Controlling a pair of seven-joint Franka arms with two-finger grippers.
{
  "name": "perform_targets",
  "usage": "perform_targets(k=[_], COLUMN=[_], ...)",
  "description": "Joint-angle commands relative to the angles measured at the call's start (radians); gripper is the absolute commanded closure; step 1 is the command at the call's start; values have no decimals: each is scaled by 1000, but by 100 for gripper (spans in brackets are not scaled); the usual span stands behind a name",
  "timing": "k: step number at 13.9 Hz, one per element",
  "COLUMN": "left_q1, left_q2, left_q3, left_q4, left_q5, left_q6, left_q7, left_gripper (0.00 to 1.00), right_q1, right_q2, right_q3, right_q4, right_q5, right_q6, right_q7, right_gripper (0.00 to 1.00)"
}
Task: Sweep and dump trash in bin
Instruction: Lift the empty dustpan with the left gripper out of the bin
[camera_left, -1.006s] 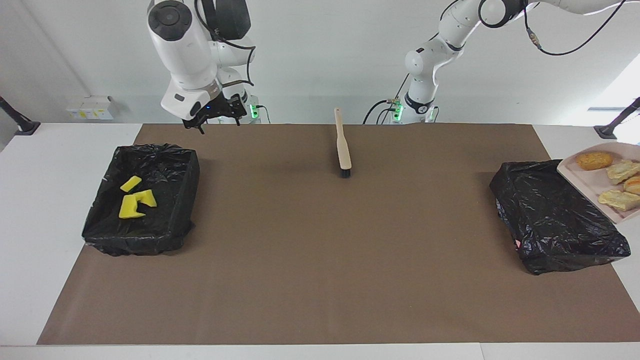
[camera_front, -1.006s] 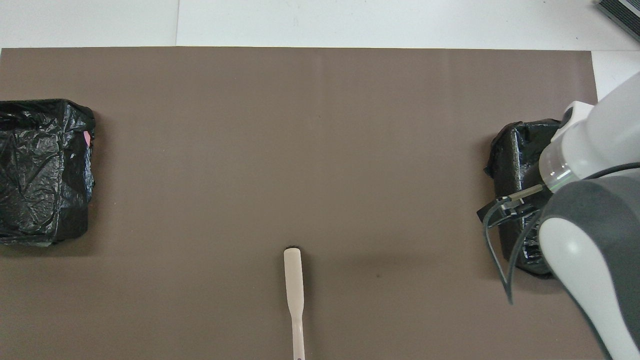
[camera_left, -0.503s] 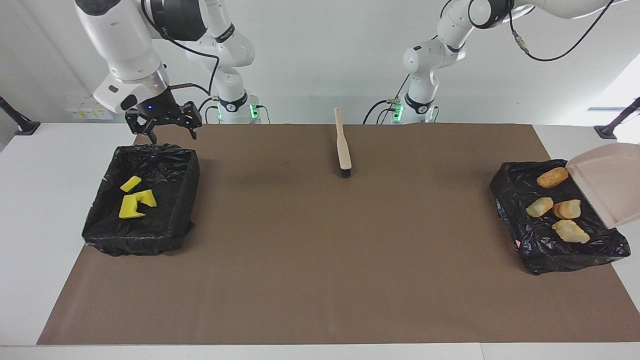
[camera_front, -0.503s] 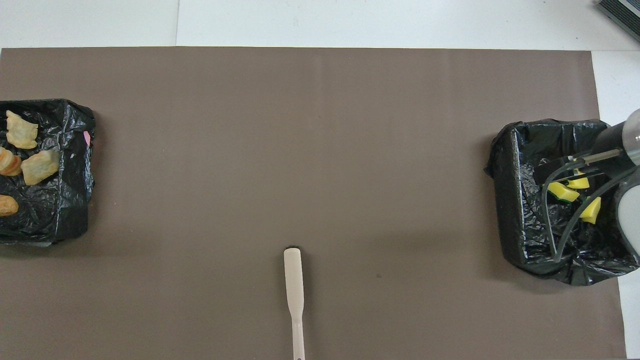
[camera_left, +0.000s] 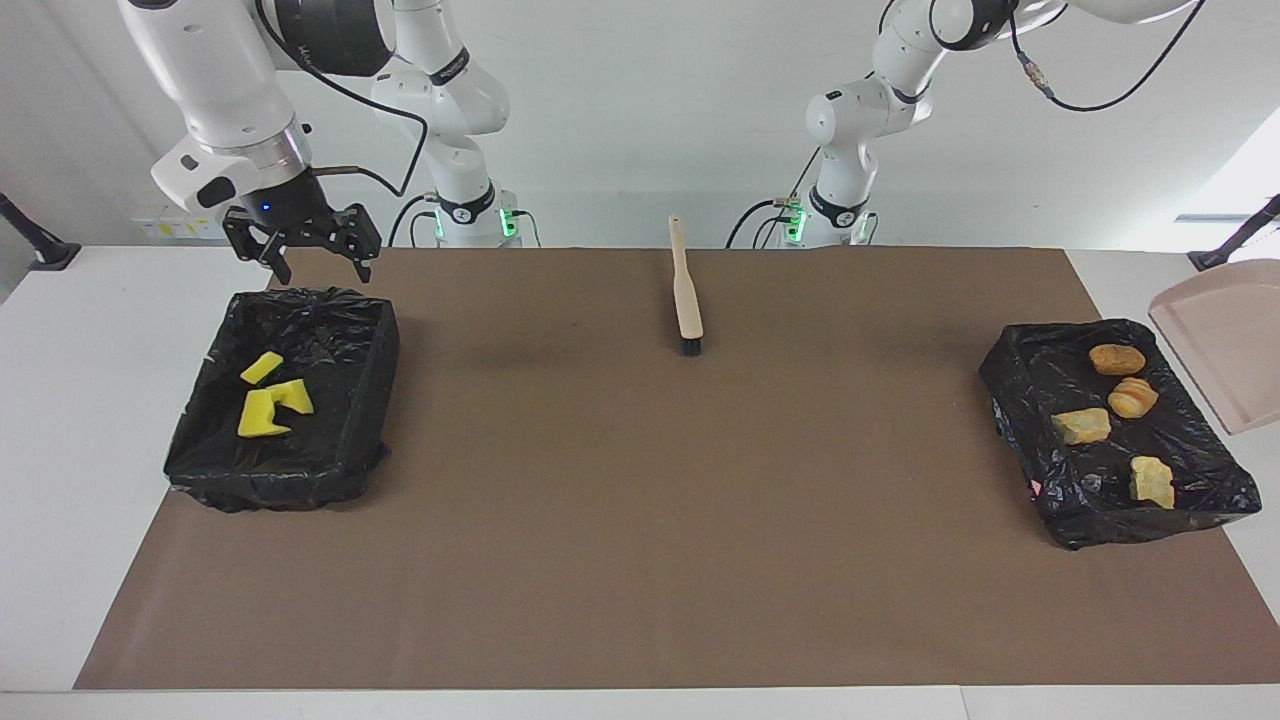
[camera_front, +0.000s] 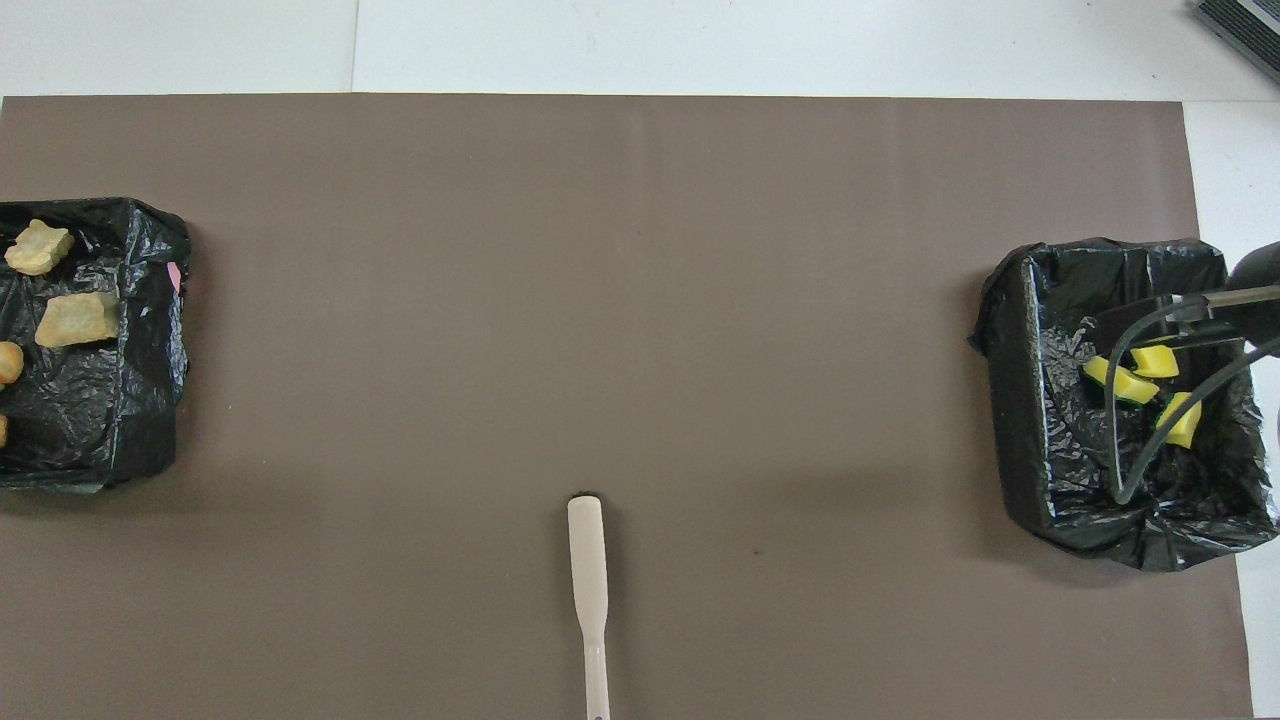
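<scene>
Your right hand hangs with its fingers spread and nothing in them, over the bin at the right arm's end of the surface. The arm comes down steeply from above, wrist pointing down.

Your left hand is out of both views; it is closed. The dustpan shows at the picture's edge, tilted up over the white surface just beside the second bin, at the left arm's end. You cannot see what holds it.

The trash is all in the bins. Three sponge bits lie in the bin under your right hand, close together; from overhead a cable crosses in front of them. Four bread lumps lie spread apart in the second bin.

The brush lies on the mat midway between the bins, near the robots' edge, handle toward the robots and bristles away. Nothing stands between it and either bin.
</scene>
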Motion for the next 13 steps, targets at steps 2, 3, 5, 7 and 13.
perform_targets(k=[2, 3, 5, 7, 13], left_q1=[-18, -18, -18, -59, -234], left_q2=[-6, -16, -47, -93, -200], left_q3=[-2, -5, -22, -42, -46], left_q4=[7, 4, -4, -72, -361], left_q5=[-109, -160, -260, -304, -455], left_q6=[-135, -167, -189, -213, -186], left_q7=[1, -1, -2, -22, -382], left_gripper=[100, 100, 100, 100, 100], right_q1=[-9, -9, -12, -15, -33], right_q2=[-21, -21, -21, -25, -31], right_q3=[3, 3, 3, 3, 1], right_q4=[-18, -19, -19, -26, -33], right_q5=[33, 36, 40, 40, 60], right_q6=[0, -2, -3, -5, -9], right_q7=[19, 19, 19, 17, 5], right_gripper=[0, 0, 0, 0, 0])
